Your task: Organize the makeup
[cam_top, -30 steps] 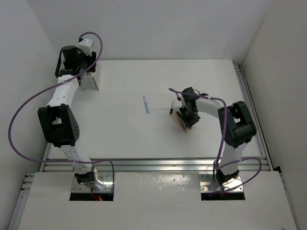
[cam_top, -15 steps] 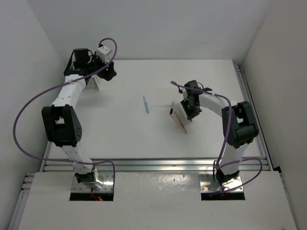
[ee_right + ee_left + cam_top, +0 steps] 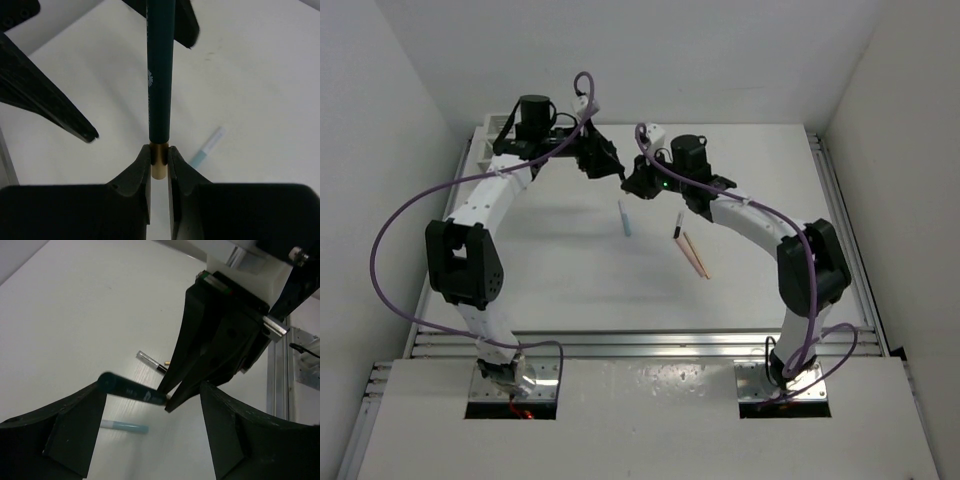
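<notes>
My right gripper [image 3: 159,156] is shut on the pale end of a dark teal makeup pencil [image 3: 160,75] and holds it above the table. In the left wrist view that pencil [image 3: 131,389] sticks out from the right gripper [image 3: 169,402] toward my left gripper [image 3: 150,435]. The left gripper is open, and the pencil's free end lies between its fingers [image 3: 67,432]. Both grippers meet at the back middle of the table, left gripper [image 3: 613,168] and right gripper [image 3: 633,183]. Below them lie a light blue stick [image 3: 624,218], a black stick [image 3: 677,229] and a peach-pink stick [image 3: 697,255].
A white slatted box [image 3: 492,130] stands at the back left corner, behind the left arm. A metal rail [image 3: 840,200] runs along the table's right edge. Purple cables loop off both arms.
The left arm swung from the slatted box to the back middle and its jaws opened wider. The right arm rose from the sticks with the dark pencil and moved left to meet it.
</notes>
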Tool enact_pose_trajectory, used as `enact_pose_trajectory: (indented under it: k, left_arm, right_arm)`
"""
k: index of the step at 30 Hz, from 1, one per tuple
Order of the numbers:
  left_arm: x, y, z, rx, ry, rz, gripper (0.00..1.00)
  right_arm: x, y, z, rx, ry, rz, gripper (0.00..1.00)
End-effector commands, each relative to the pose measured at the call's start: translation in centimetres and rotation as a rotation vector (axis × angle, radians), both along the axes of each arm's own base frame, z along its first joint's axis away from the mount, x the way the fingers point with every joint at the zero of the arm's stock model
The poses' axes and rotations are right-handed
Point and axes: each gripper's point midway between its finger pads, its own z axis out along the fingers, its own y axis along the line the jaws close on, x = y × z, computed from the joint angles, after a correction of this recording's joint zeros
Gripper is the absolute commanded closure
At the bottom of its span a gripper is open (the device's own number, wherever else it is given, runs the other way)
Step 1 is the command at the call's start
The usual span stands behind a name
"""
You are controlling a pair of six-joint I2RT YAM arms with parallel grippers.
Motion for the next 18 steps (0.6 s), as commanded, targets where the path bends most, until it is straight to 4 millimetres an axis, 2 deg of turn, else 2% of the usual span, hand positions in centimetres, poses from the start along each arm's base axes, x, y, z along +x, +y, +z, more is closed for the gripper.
enact_pose_trajectory:
  k: [1,5,7,11,12,18]
  left_arm:
    - [-0.8,-0.2,3.3,-0.062,-0.055,-0.05,0.19]
    - [-0.4,-0.5,2.8,-0.066,-0.028,-0.014,0.19]
    - [0.1,-0.3,2.5,-0.062,-0.025,0.016,0.23]
    - [0.7,0.0,2.6,-0.071,-0.03,0.039,0.54]
    - [0.7,0.0,2.8,-0.076,-0.03,0.04,0.67]
    - [0.7,0.4,2.5,-0.08,-0.011,0.043,0.89]
  right_arm:
    - [0.6,2.8,4.3,0.147,-0.094,0.076,1.0]
    - [-0.3,4.4,4.7,0.178,-0.095,0.135,1.0]
    - [-0.7,4.5,4.7,0.18,-0.097,0.141,1.0]
    - [-1.4,4.9,4.3,0.182,-0.088,0.152,1.0]
    - [-1.4,4.8,4.2,0.183,-0.086,0.148,1.0]
    - [-1.0,4.6,4.4,0.185,-0.098,0.123,1.0]
